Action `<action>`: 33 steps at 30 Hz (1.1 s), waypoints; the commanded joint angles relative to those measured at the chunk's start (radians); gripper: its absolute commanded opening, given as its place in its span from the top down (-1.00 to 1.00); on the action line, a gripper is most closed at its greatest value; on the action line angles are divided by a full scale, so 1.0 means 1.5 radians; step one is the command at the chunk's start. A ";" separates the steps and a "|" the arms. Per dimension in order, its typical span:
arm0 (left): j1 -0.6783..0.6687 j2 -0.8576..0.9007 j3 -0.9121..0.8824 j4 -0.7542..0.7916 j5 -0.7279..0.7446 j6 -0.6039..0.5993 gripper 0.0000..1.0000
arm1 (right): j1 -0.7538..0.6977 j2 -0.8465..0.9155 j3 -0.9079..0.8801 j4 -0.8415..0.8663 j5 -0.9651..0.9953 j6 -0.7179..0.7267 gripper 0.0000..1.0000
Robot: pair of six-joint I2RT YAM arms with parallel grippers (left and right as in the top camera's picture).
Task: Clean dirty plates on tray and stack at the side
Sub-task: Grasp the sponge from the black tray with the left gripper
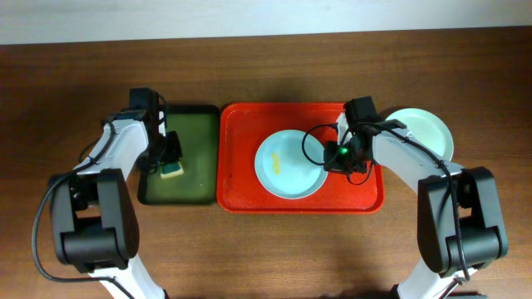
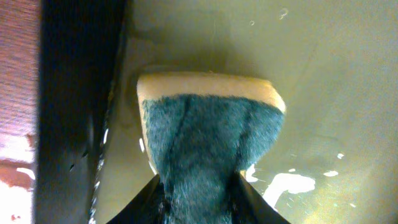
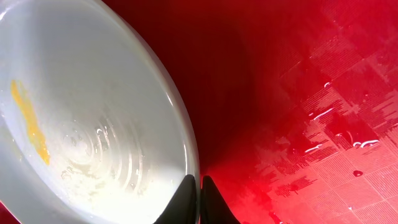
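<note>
Item one, we record the wooden desk, carrying two trays side by side at its middle. Item two, the red-orange tray, the larger one, its floor wet with scattered droplets in the right wrist view. Item three, the pale blue plate, lying inside the red-orange tray near its middle, face up, with a yellow smear left of its centre. Item four, the right hand, placed at the right edge of that plate; in its own camera we see both fingers drawn close together with the plate's rim pinched between them. Item five, the pale green plate, resting on the desk just beyond the right end of the red-orange tray, partly covered by the right arm. Item six, the dark green tray, narrower, just beside the left edge of the red one. Item seven, the sponge, yellow foam with a teal scouring face, within the dark green tray near its left side. Item eight, the left hand, closing on the sponge's near end, one finger on each flank.
</note>
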 commanded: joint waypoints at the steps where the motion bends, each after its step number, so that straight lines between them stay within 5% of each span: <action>1: -0.002 0.033 -0.003 0.001 -0.010 0.012 0.78 | 0.001 -0.001 -0.005 0.000 -0.008 0.005 0.89; 3: -0.002 0.033 -0.001 0.000 0.006 0.032 1.00 | 0.001 -0.001 -0.005 0.000 -0.008 0.005 0.89; 6: -0.002 0.011 0.036 -0.047 0.048 0.059 1.00 | 0.001 -0.001 -0.005 0.000 -0.008 0.005 0.85; 9: -0.003 -0.088 0.043 -0.056 0.048 0.079 1.00 | 0.002 -0.001 -0.005 0.000 -0.008 0.005 0.28; 13: -0.056 -0.190 0.043 -0.052 0.045 0.116 1.00 | 0.002 -0.001 -0.005 0.000 -0.008 0.005 -0.12; 25: -0.075 -0.177 0.003 -0.018 0.046 0.116 1.00 | 0.002 -0.001 -0.005 0.000 -0.008 0.005 -0.14; 33: -0.074 0.004 -0.011 0.054 0.011 0.115 1.00 | 0.002 -0.001 -0.005 0.000 -0.008 0.005 -0.14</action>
